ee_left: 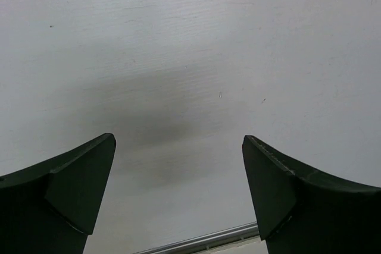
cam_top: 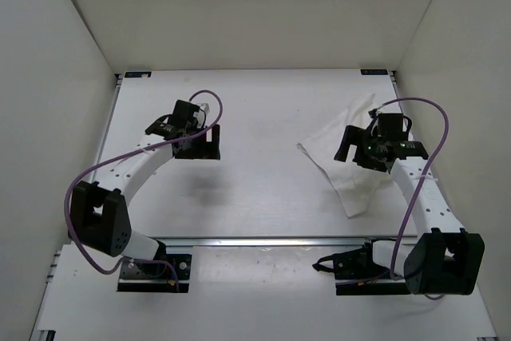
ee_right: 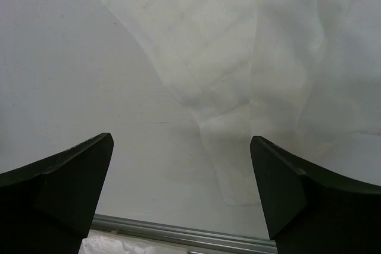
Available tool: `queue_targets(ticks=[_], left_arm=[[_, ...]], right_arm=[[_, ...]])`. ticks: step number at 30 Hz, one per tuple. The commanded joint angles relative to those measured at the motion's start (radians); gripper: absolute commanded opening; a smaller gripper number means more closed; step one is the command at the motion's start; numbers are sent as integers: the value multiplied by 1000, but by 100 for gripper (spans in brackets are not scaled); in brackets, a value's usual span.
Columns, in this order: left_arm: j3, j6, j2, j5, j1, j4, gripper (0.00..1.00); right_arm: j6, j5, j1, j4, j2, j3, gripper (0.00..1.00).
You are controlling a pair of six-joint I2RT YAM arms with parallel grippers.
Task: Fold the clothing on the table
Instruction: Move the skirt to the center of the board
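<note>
The clothing point(cam_top: 335, 149), a thin white cloth with faint grid creases, lies rumpled on the right half of the white table point(cam_top: 263, 189). My right gripper point(cam_top: 357, 149) hovers over its middle, open and empty. In the right wrist view the clothing point(ee_right: 238, 52) spreads across the top and right, and a narrow corner of it reaches down between the fingers point(ee_right: 297, 188). My left gripper point(cam_top: 198, 143) hangs open over bare table at the left, well apart from the cloth. The left wrist view holds only tabletop between its fingers point(ee_left: 77, 182).
White walls enclose the table on the left, back and right. A metal edge rail point(cam_top: 263, 240) runs along the near side, also visible as the rail point(ee_right: 178, 233) in the right wrist view. Black corner brackets point(cam_top: 137, 75) sit at the far corners.
</note>
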Motion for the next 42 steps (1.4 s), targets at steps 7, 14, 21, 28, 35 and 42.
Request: queue_targets(ticks=[7,14,21,28,35,42], left_arm=[[14,-34,-78,147,-31,139,99],[61,-141,92,245,-149,403,99],[277,-269,438,290,-221,592,99],[482,-408,701,255,-321,770,99],[742,-478,908,276,-380,698,94],[729,-421,913,212,-388,600,94]], right_arm=[[16,29,59,-29,-13,-12,96],[42,-15,19,-21,-61,-66,97],[84,2,21,-44,-96,-98,97],[94,29,-53,-116,-144,-124,94],[108,2,-108,-158,-155,-107,93],[104,-9,-111,-170,-132,-92,93]])
